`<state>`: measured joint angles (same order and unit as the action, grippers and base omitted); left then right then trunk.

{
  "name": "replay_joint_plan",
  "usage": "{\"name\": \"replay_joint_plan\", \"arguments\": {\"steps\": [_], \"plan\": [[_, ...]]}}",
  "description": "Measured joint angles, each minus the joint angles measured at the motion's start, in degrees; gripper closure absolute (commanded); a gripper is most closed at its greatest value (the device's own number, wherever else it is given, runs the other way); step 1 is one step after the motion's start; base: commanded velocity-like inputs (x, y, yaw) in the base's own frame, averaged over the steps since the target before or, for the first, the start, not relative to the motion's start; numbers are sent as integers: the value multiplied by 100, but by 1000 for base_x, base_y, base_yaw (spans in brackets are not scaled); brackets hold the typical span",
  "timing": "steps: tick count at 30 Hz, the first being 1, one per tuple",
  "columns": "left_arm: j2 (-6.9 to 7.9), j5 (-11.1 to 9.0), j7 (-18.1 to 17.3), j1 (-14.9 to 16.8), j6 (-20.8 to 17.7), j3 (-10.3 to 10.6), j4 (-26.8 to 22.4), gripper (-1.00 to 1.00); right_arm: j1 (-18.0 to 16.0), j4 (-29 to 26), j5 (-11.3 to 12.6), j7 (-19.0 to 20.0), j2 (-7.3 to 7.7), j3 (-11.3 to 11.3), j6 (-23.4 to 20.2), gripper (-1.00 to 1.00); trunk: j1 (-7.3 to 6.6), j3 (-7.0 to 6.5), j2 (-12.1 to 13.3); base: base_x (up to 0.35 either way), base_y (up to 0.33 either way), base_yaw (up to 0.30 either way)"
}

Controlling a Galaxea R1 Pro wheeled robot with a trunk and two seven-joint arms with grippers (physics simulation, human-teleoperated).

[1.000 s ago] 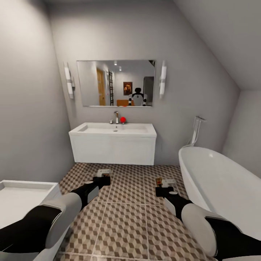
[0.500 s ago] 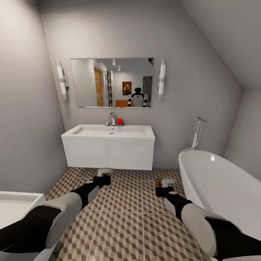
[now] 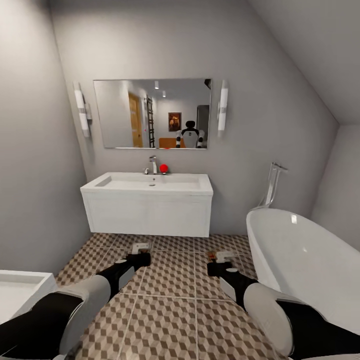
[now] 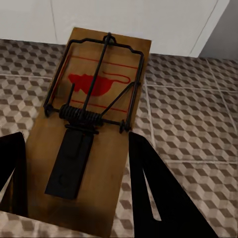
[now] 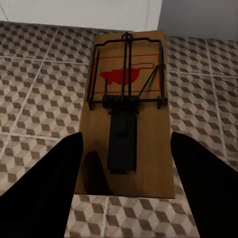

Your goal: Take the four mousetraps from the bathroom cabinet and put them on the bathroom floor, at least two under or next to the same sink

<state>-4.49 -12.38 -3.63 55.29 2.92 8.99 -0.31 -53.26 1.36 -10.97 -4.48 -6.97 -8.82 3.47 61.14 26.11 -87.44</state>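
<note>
Left gripper (image 3: pixel 140 252): clenched on a mousetrap (image 4: pixel 91 126); in the left wrist view the dark fingers (image 4: pixel 153 193) press both long edges of the board, at its rear half.

Right gripper (image 3: pixel 219 261): grasping a second mousetrap (image 5: pixel 129 106); the fingers (image 5: pixel 203 173) flank the board's rear corners. The right wrist view is steep, so how tightly they bear on the wood is a judgement, but the board hangs clear above the tiles.

Long axis: each board runs straight out from between its fingers, the red-mouse end leading and the spring coil nearer the palm. Both point toward the white vanity front.

Bathroom sink (image 3: pixel 150 183): white basin with a chrome faucet (image 3: pixel 151 164), on a wall-hung vanity against the far wall, under a mirror (image 3: pixel 152 113).

Bathroom floor (image 3: pixel 170 305): cube-pattern tiles run under the vanity's lower edge.

Which arm is nearer: the left gripper hangs in front of the vanity's middle; the right hangs off its right corner, beside the bathtub (image 3: pixel 305 260). The left trap looks closer to a spot under the basin.

Step in hand: carrying two traps toward the sink; neither is on the tiles yet.

Next move, as judged: lower each board flat with its long axis kept toward the vanity, so both land next to or under the basin.
</note>
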Motion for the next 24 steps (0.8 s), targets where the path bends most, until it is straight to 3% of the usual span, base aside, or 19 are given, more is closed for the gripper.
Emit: {"name": "replay_joint_plan", "arguments": {"steps": [6,15,24], "plan": [[30,48,0,-201,0,11,-9,100,83,21,-7,1,-166,-1,7,100,0,0,0,1,0,0],[28,66,-12,-228,2,24,-7,100,122,23,-12,0,-188,-1,6,100,0,0,0,5,0,0],[45,45,7,-228,0,24,-6,100,124,23,-13,1,-186,-1,8,100,-3,0,-1,233,0,0]]}}
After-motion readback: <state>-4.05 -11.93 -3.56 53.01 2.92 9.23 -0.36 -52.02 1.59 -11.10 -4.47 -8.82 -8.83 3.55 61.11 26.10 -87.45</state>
